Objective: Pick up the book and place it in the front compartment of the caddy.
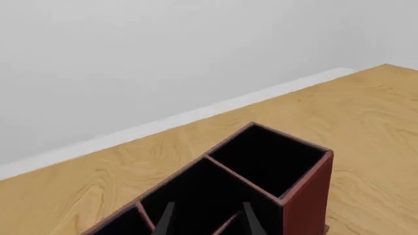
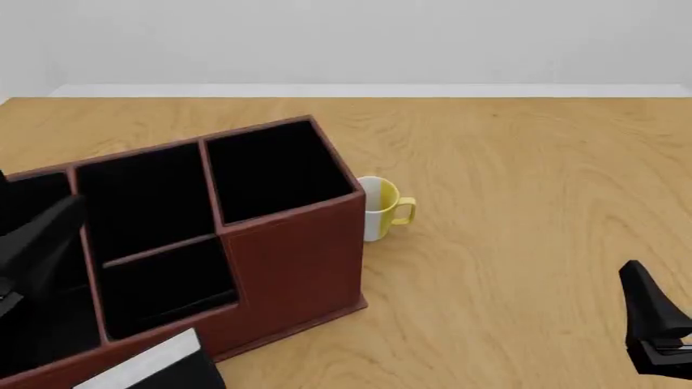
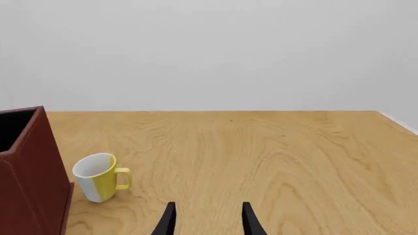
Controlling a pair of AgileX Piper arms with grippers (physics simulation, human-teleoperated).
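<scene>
Caddy point(image 2: 292, 259) sits on the wooden table point(image 2: 519, 203), left of centre in the front view, turned at an angle. Red-brown walls, black inside, dividers splitting it into several cells.

Book point(image 2: 151, 366) at the very bottom edge of the front view, just in front of the caddy's near wall — black cover with a pale page edge showing, tilted. Only a corner is in frame. Outside the caddy as far as can be seen; whether it touches the wall cannot be told.

Left claw point(image 1: 206, 220): in its wrist view two dark fingers stand apart above the caddy's cells, nothing between them. Part of the left arm shows dark at the left edge of the front view, over the caddy.

Right claw point(image 3: 207, 220): fingers spread, empty, low over bare table, well apart from the caddy.

Yellow-and-white mug point(image 2: 381, 208) upright just beside the caddy's far right corner — handle pointing away from it.
</scene>
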